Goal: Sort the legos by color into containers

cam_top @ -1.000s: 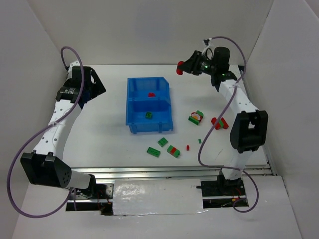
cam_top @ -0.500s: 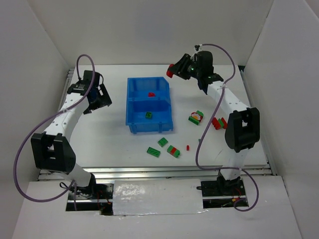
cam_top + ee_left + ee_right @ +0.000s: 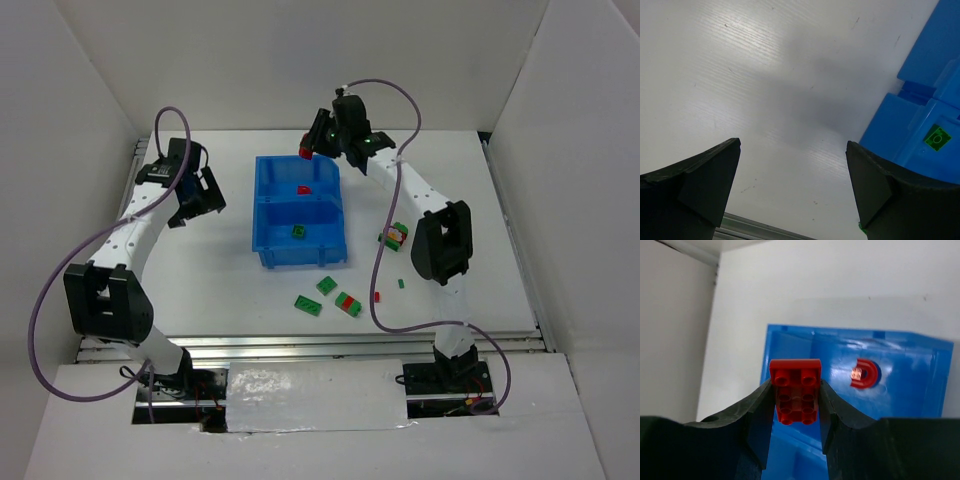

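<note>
Right gripper [image 3: 796,391] is clamping a red lego [image 3: 795,371] between its two fingers, studs facing the wrist camera, and it is hanging in the air at the far edge of the blue bin [image 3: 258,215]. Left gripper [image 3: 792,145] is standing w/ jaws wide apart and nothing between them, hovering over the bare counter [image 3: 200,270] just beside the bin's left wall. The far compartment [image 3: 280,180] is holding one red arch-shaped piece [image 3: 305,189] and the near compartment [image 3: 322,242] one green lego [image 3: 298,231], so I am judging that red is going to the far side and green to the near side. Step in hand, as I am reading it: the right arm is bringing the red lego to drop it w/ the other red piece. The next move is probably asking the gripper to come fully over the inside of that compartment, i.e. not over the rim or the middle wall, maybe somewhat lower, and then to part its fingers so the lego is falling in. More legos are lying on the counter in front of the bin, e.g. a loose green lego [image 3: 308,304] and a red-green pair [image 3: 348,303], so the sorting is looking far from finished.
</note>
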